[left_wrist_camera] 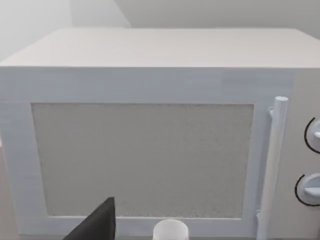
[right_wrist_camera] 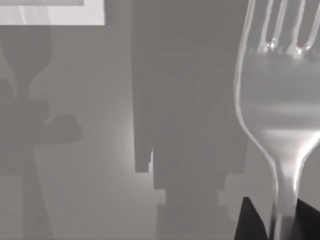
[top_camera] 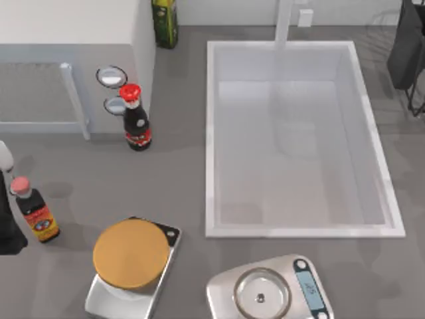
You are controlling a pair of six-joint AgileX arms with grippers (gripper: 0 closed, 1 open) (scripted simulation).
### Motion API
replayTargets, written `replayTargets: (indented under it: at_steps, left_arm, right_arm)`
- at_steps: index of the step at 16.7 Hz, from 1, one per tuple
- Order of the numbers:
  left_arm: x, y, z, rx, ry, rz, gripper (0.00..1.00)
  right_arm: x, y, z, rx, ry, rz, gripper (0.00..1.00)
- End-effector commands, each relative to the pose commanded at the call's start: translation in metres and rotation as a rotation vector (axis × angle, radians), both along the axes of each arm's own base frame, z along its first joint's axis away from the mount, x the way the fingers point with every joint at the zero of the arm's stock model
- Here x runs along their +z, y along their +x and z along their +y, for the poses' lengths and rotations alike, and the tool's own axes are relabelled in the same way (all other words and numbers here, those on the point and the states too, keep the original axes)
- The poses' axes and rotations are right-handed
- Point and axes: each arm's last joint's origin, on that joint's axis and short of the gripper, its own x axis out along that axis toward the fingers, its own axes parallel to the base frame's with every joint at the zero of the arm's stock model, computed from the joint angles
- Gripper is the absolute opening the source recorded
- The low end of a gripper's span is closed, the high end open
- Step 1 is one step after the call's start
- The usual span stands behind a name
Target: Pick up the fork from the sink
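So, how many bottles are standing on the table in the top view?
3: a green bottle at the far edge beside the microwave, a dark red-capped bottle in front of its knobs, and a smaller dark bottle near the left edge.

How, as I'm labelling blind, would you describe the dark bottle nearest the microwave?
Find the white microwave at the top view's upper left. The dark bottle stands by its knobs, left of the sink. Its cap is bright red; the other dark bottle's is pale pink.
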Motion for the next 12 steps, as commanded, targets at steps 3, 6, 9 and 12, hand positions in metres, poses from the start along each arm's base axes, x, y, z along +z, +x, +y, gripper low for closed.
replayTargets:
  at_steps: [3,6,9,12]
  left_arm:
    - [0.0,0.0,0.0,0.0,0.0,0.0,1.0]
    - [0.0,0.0,0.0,0.0,0.0,0.0,1.0]
    - [0.0,0.0,0.0,0.0,0.0,0.0,1.0]
    - [0.0,0.0,0.0,0.0,0.0,0.0,1.0]
  right_arm:
    - [-0.002,-0.016,-0.007,0.0,0.002,0.001,0.0]
    - [-0.002,-0.016,-0.007,0.0,0.002,0.001,0.0]
    - [-0.007,-0.014,-0.006,0.002,0.001,0.005,0.0]
    - [-0.032,-0.011,-0.006,0.001,0.002,0.008,0.0]
